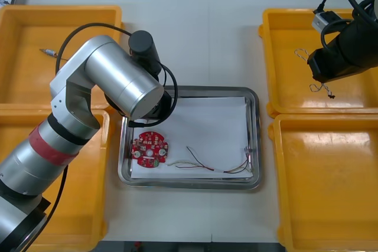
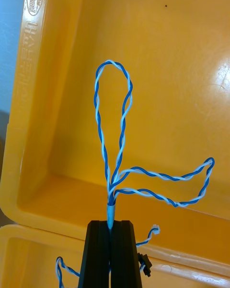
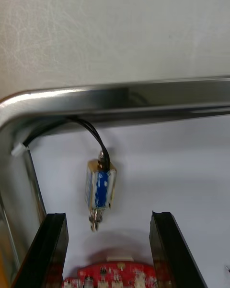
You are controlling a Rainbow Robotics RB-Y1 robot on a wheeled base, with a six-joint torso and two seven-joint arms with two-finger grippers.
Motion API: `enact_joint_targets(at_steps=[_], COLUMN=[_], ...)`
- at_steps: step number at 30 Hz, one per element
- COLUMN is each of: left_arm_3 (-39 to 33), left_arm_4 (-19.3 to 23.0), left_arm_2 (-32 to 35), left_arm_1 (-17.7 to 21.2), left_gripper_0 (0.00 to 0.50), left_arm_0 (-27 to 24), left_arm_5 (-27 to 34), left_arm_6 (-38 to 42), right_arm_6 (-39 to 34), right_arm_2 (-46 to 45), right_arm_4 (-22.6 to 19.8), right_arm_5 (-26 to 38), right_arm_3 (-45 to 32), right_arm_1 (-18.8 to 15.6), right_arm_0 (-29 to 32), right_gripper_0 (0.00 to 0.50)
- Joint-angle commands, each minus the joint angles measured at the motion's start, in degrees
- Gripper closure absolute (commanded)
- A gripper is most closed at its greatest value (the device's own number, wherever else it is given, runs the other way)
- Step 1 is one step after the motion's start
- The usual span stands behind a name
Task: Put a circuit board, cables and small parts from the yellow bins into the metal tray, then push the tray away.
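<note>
Table: light surface, with a faint seam running down from top centre of frame. Four yellow bins and one tray lie directly on it.
- Upper-left bin and lower-left bin fill the left side of frame, rim to rim.
- Upper-right bin and lower-right bin fill the right side, also rim to rim.
- Tray is at centre, slightly low, between the two pairs. It sits just beside the lower-left bin, and a strip of bare table separates it from the right pair.
</note>
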Motion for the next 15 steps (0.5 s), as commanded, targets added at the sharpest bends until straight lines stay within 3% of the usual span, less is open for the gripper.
enact_joint_targets(at_steps=[1, 7, 15], left_arm_3=[-6.9, -8.9, -5.7], left_arm_4=[4.0, 6.7, 6.8], left_arm_2=[5.5, 10.1, 13.5], left_arm_1=[-1.2, -1.2, 0.5], left_gripper_0=[0.0, 0.0, 0.0], left_arm_0=[-3.6, -6.3, -8.9], left_arm_5=[5.7, 11.3, 11.4], left_arm_6=[-4.3, -4.3, -5.5], right_arm_6=[-1.5, -1.5, -1.8], right_arm_2=[0.7, 0.7, 0.9], right_arm_4=[-0.4, -0.4, -0.4], right_arm_5=[0.4, 0.4, 0.2], right_arm_3=[-1.8, -1.8, -1.1], right_arm_1=[-1.0, -1.0, -1.3], right_arm_0=[0.2, 0.2, 0.7], right_gripper_0=[0.5, 0.5, 0.5])
